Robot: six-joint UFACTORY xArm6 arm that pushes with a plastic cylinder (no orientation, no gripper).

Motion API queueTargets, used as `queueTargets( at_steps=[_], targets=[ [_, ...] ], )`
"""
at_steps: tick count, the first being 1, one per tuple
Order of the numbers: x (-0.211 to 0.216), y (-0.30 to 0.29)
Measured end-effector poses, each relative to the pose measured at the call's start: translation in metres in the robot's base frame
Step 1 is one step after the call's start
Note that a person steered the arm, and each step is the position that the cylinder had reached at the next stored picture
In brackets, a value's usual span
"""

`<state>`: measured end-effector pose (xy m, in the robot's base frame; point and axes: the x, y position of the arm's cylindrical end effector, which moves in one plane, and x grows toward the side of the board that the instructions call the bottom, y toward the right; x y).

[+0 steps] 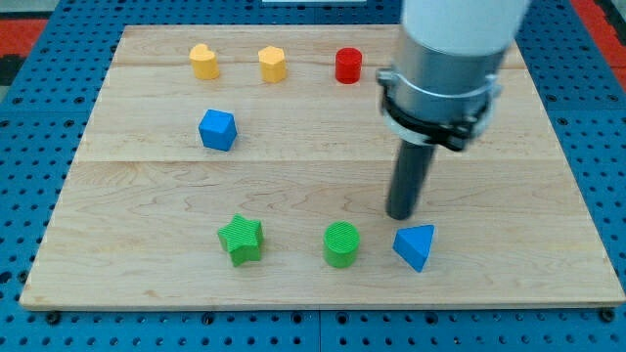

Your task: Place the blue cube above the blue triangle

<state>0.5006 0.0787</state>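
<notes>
The blue cube (pixel 217 129) sits on the wooden board at the view's left, below the yellow blocks. The blue triangle (pixel 416 245) lies near the view's bottom right. My tip (pixel 401 214) rests on the board just above and slightly left of the blue triangle, a small gap apart from it. The tip is far to the right of the blue cube. The arm's grey body hangs over the board's upper right.
A yellow heart-like block (pixel 203 61), a yellow hexagon (pixel 273 64) and a red cylinder (pixel 348 66) stand along the top. A green star (pixel 242 240) and a green cylinder (pixel 341 243) lie along the bottom. The wooden board's edge (pixel 313 301) borders a blue pegboard.
</notes>
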Motion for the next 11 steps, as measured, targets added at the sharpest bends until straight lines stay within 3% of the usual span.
queueTargets(
  at_steps=[1, 2, 3, 4, 5, 6, 7, 8, 10, 11],
  targets=[
    [-0.078, -0.018],
    [-0.146, -0.108],
    [-0.148, -0.229],
    [-0.114, -0.253],
    [-0.12, -0.189],
    [-0.064, -0.128],
    [-0.072, -0.173],
    [-0.046, -0.193],
    [-0.023, -0.079],
    [-0.008, -0.119]
  ],
)
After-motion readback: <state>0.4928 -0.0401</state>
